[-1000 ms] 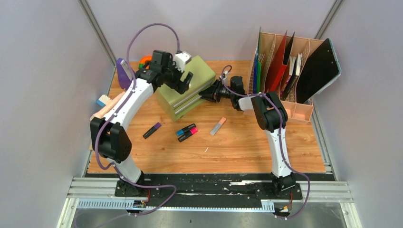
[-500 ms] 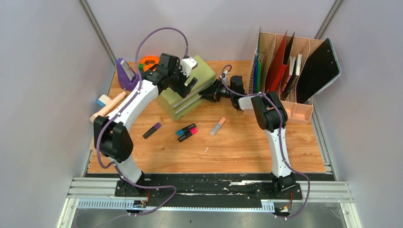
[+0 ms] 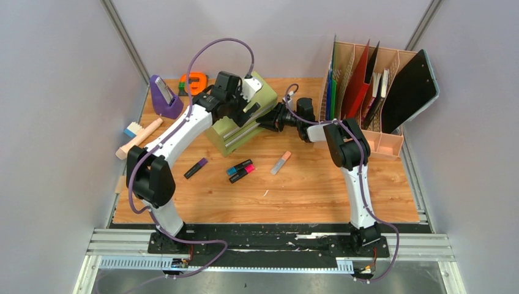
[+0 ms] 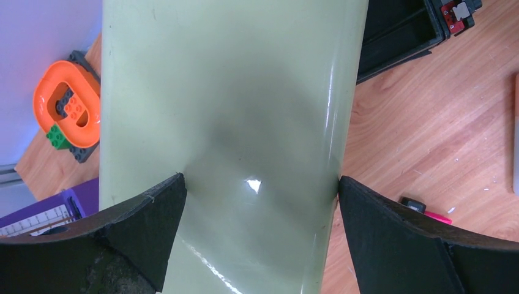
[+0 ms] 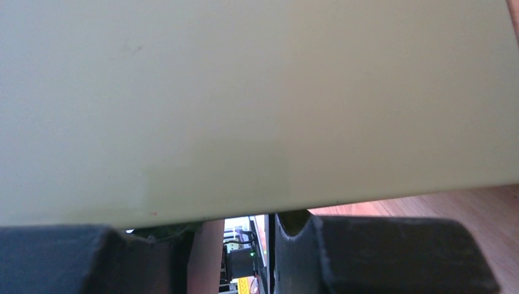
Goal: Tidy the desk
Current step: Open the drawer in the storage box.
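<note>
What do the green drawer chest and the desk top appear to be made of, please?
The drawer chest looks like painted metal or plastic, smooth, semi-gloss: it shows a bright glint. The desk is likely wood-grain laminate, given its orange-brown grain.

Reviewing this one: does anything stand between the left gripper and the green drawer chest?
Nothing visible does. The left gripper hangs open directly over the green drawer chest, with one finger at an edge, the other well inside the opposite edge, and only the chest's bare top between them.

Has drawer chest (image 3: 220, 130) at back of desk (image 3: 318, 184), file rack (image 3: 392, 144) right of it. Has markers (image 3: 240, 170) before it, brush (image 3: 139, 138) far left.
</note>
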Robot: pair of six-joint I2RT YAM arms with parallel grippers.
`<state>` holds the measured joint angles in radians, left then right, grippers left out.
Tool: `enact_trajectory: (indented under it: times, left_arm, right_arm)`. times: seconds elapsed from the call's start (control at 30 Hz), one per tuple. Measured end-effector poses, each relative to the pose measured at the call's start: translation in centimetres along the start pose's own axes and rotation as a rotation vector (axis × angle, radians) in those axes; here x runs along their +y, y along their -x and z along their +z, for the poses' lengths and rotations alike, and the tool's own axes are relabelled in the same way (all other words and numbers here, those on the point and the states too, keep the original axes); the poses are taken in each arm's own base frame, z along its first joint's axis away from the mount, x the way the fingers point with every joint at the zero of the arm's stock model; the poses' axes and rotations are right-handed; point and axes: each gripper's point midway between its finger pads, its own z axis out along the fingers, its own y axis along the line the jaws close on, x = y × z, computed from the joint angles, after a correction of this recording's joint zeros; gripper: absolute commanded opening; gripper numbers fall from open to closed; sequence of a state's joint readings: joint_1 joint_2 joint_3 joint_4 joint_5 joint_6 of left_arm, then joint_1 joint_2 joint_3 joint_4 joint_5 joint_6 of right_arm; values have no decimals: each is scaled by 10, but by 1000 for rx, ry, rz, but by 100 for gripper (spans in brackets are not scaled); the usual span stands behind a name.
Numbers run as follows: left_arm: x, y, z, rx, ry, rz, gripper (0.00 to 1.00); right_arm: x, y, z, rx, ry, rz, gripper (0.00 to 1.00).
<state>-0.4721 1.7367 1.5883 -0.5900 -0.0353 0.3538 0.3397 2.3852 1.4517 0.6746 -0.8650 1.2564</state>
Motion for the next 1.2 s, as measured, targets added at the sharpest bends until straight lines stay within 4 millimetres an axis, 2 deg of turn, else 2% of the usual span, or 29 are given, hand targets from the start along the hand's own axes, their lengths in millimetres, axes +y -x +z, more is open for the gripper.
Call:
enact_trajectory:
  times: [0.27, 1.1, 1.2]
  left_arm:
    - [0, 0, 2, 11, 21, 4, 100]
    - [8, 2, 9, 11, 81, 15, 100]
    - [10, 2, 9, 13, 89, 27, 100]
  right_arm:
    - [-1, -2, -2, -9, 13, 1, 0]
    - [0, -20, -42, 34, -27, 10, 0]
    - [3, -23, -45, 36, -42, -1, 5]
